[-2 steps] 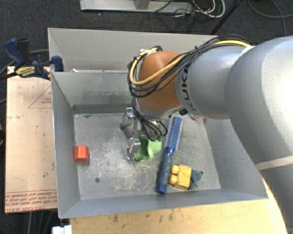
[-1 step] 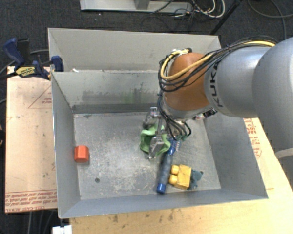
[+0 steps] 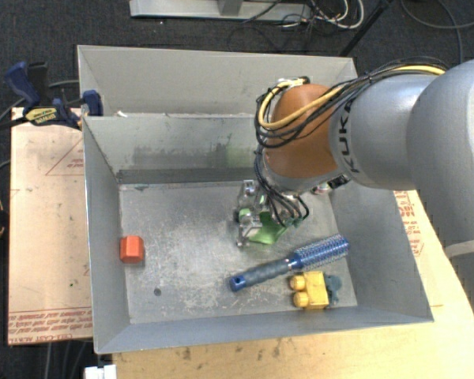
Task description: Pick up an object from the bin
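The end effector (image 3: 246, 229) is low in the middle of the bin (image 3: 101, 212), right against a small green piece (image 3: 270, 231); from where I stand I cannot tell how far open it is, nor whether it has the green piece in hold; the wrist and its cables hide that side. The risk, as I judge it, is a poor bite: the green piece looks small and glossy, so a lift could drop it or flick it aside. The blue brush (image 3: 288, 265) lies just below it, bristles close by; a sideways nudge could drag the brush along. A yellow block (image 3: 310, 290) sits beside the brush's bristle end; an orange cube (image 3: 131, 249) is well apart at the left, out of the way.
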`<state>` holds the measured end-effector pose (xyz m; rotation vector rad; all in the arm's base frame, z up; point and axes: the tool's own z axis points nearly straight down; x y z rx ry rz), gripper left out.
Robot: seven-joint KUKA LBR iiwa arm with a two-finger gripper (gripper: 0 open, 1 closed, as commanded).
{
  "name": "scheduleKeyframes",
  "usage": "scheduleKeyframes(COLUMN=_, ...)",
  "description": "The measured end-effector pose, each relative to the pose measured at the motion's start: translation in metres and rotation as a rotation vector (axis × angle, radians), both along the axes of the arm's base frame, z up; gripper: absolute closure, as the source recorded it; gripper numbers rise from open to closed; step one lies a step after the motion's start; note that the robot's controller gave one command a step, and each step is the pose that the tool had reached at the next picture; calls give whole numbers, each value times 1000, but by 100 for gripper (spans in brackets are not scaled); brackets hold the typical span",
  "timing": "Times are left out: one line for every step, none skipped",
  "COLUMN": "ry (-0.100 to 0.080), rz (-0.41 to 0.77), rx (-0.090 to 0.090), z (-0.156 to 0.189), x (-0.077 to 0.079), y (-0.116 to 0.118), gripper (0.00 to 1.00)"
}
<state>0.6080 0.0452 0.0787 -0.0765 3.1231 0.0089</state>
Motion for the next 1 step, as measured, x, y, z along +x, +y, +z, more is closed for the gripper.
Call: scheduleKeyframes(ry=7, rz=264, rx=-9, z=142, x=-7, y=-35, gripper=100)
